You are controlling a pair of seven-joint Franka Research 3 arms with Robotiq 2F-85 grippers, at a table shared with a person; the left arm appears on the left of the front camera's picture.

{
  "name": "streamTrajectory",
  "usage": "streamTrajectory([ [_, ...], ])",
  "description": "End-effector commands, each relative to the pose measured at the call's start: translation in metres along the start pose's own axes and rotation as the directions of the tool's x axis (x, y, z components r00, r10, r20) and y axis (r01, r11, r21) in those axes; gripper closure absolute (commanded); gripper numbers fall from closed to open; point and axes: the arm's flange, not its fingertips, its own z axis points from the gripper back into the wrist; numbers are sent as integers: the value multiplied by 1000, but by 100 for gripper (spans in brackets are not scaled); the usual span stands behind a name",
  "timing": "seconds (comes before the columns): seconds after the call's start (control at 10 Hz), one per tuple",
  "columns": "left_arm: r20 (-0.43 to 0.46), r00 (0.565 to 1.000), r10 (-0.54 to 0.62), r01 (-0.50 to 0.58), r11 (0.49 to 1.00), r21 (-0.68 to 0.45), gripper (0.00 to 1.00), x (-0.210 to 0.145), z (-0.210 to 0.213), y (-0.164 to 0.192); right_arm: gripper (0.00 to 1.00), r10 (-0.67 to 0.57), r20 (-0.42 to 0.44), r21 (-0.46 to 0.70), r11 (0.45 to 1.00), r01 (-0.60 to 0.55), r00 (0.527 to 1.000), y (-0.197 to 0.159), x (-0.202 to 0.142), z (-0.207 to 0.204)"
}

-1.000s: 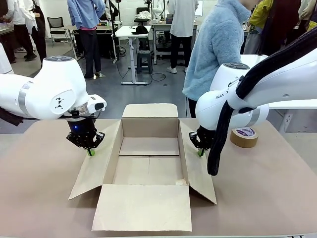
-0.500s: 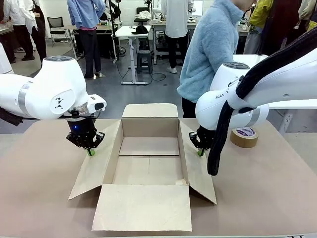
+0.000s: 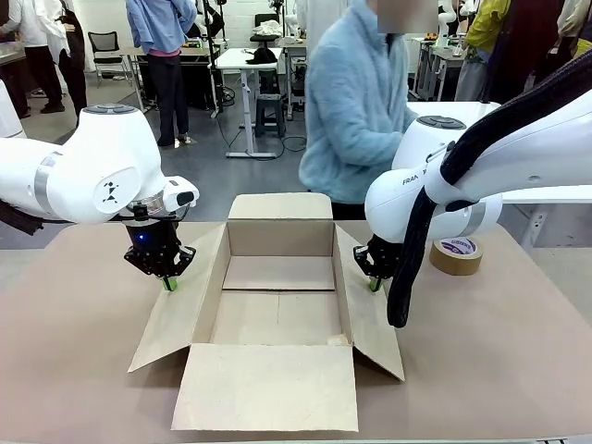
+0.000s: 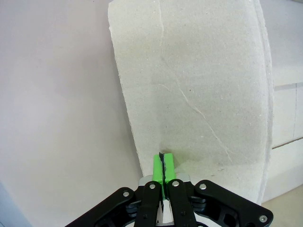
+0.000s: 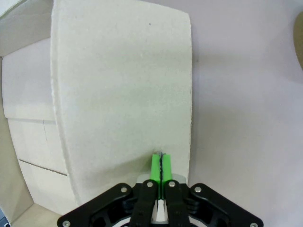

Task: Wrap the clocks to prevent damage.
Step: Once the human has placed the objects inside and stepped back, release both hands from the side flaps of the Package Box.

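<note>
the person in a pale blue fleece (image 3: 356, 111) now stands farther left than a second ago, directly behind the open cardboard box (image 3: 280, 238) at the far side of the table (image 3: 74, 333). both arms hold as before: the left gripper (image 3: 168, 284), pads pressed shut on nothing, tips down at the box's left flap (image 3: 180, 310); the right gripper (image 3: 374, 285), likewise shut and empty, at the right flap (image 3: 370, 324). a brown tape roll (image 3: 456, 255) sits just past the right arm. where the clocks are cannot be told.

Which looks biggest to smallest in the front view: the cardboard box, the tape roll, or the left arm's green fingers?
1. cardboard box
2. tape roll
3. left arm's green fingers
All clearly differ.
</note>
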Motion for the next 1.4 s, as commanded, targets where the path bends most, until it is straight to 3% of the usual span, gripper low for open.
streamTrajectory([
  [0.0, 1, 1000, 7, -7, 1000, 24, 100, 0, 0, -2, 99, -15, 1, -21, 1000, 15, 1000, 3, -2, -4],
  [1.3, 1, 1000, 7, -7, 1000, 24, 100, 0, 0, -2, 99, -15, 1, -21, 1000, 15, 1000, 3, -2, -4],
])
